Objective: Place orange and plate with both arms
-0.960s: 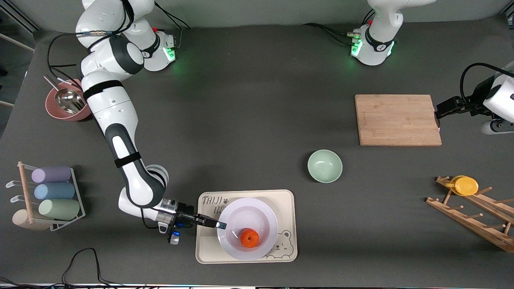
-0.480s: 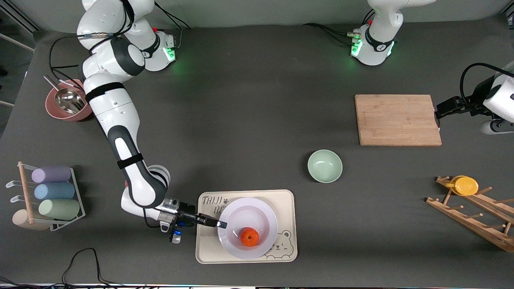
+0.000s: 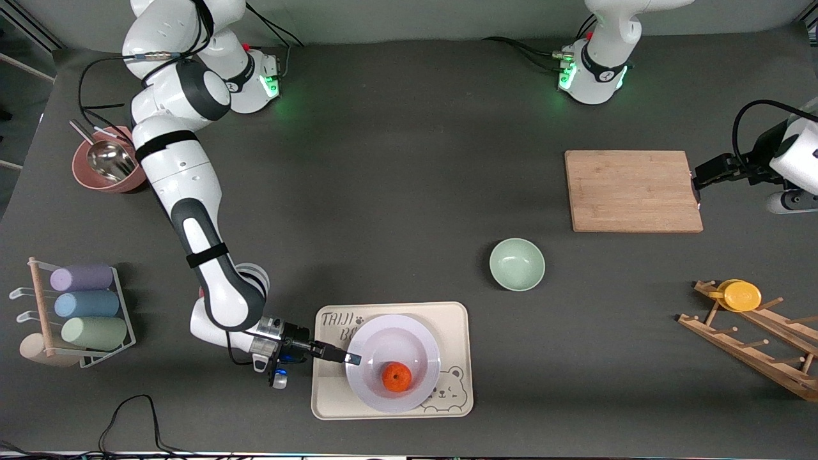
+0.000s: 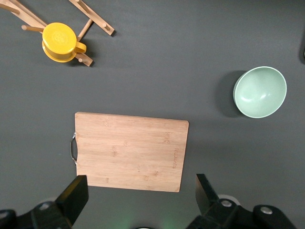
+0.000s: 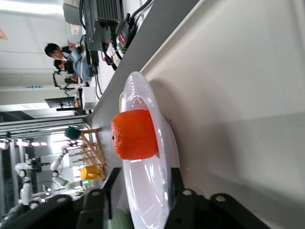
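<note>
Your beige tray [image 3: 455, 319] reads "TAIJI" above a printed bear — it carries the plate [image 3: 409, 338], and the orange [image 3: 396, 377] sits in the plate's well. Your right gripper [image 3: 353, 358] straddles the plate's rim at the right arm's end; it is opening, letting go of the rim. The right wrist view shows the rim between its fingers [image 5: 174, 177]. Your left gripper [image 4: 138, 191] waits, released, over the cutting board [image 4: 128, 151] near an empty green bowl [image 4: 259, 91].
</note>
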You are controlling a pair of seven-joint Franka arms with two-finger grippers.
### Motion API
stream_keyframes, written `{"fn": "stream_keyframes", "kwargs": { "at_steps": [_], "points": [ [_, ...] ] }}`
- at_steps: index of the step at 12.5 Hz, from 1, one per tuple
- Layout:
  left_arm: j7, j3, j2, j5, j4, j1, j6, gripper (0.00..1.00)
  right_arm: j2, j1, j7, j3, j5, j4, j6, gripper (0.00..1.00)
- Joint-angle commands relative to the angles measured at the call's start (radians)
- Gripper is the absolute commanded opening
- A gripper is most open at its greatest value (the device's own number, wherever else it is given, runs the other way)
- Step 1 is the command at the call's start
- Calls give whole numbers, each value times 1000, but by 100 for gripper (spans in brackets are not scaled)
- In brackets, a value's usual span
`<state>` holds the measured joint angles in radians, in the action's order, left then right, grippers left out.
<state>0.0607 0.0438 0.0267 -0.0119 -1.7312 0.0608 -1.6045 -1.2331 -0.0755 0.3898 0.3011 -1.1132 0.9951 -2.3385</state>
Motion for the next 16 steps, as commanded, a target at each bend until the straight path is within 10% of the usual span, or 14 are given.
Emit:
{"fn": "stream_keyframes", "kwargs": {
  "at_steps": [1,6,11,14,16],
  "points": [
    [-1,1,-4,-11,15,2,0,100,39,-1,-190,4,235,-24,-7,100],
    [-1,1,-5,-10,16,2,3,100,147,6,-393,-11,502,-24,118,100],
    [1,2,-4,-10,16,2,5,100,380,28,-422,-218,647,46,434,100],
    [4,4,-10,-10,16,1,0,100,650,34,-379,-244,881,344,453,100],
    [5,7,-11,-10,18,-10,0,100,820,52,-361,-267,889,514,450,100]
  ]
}}
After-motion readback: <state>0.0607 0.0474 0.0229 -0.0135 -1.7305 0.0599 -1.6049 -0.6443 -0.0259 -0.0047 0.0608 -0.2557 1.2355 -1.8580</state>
